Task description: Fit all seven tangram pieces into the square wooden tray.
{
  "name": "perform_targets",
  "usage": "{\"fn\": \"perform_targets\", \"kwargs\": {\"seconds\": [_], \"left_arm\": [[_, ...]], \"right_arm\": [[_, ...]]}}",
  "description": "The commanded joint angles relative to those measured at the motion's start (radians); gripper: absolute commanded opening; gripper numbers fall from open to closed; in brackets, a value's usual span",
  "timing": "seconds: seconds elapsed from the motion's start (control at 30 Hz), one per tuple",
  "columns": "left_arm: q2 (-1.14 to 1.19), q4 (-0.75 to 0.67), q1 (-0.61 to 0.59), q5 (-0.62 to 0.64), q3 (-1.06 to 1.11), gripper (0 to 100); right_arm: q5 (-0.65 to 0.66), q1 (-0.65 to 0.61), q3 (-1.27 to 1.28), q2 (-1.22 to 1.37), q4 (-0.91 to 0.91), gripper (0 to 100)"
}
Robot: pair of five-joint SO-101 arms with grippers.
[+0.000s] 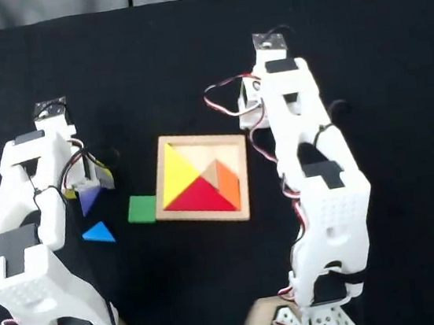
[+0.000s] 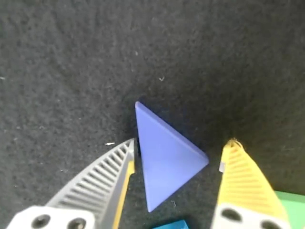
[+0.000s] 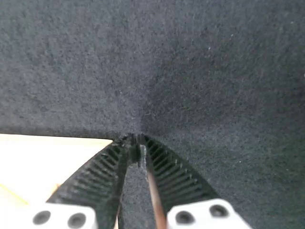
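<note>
Left wrist view is showing the left gripper [image 2: 181, 144] standing wide open and gripping nothing, its fingers straddling the purple triangle [image 2: 164, 157], which is lying flat on the cloth [image 2: 71, 57]. The triangle's long edge is running alongside the grey finger [image 2: 112, 167] (touching it or nearly so, hard to tell). The opposite corner is pointing at the yellow finger [image 2: 240, 176] across a gap. The piece is looking matte, flat-topped and crisp-edged. From above, it is sitting under the left arm, well apart from the tray [image 1: 198, 138], so that arm is nearer. The right gripper [image 3: 138, 140] is resting closed on nothing beside the tray.
</note>
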Motion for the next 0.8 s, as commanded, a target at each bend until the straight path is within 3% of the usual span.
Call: {"fn": "perform_targets", "kwargs": {"seconds": [0.0, 0.27, 0.5, 0.77], "left_arm": [[0.002, -0.011, 0.016, 0.046, -0.031, 28], [0.002, -0.021, 0.015, 0.058, -0.031, 28], [0.002, -0.025, 0.001, 0.084, -0.031, 12], [0.002, -0.018, 0.004, 0.08, -0.031, 12]], "right_arm": [[0.008, 0.002, -0.027, -0.01, -0.015, 1.1], [0.008, 0.002, -0.027, -0.01, -0.015, 1.1], [0.008, 0.002, -0.027, -0.01, -0.015, 1.1], [0.008, 0.002, -0.027, -0.01, -0.015, 1.1]]}}
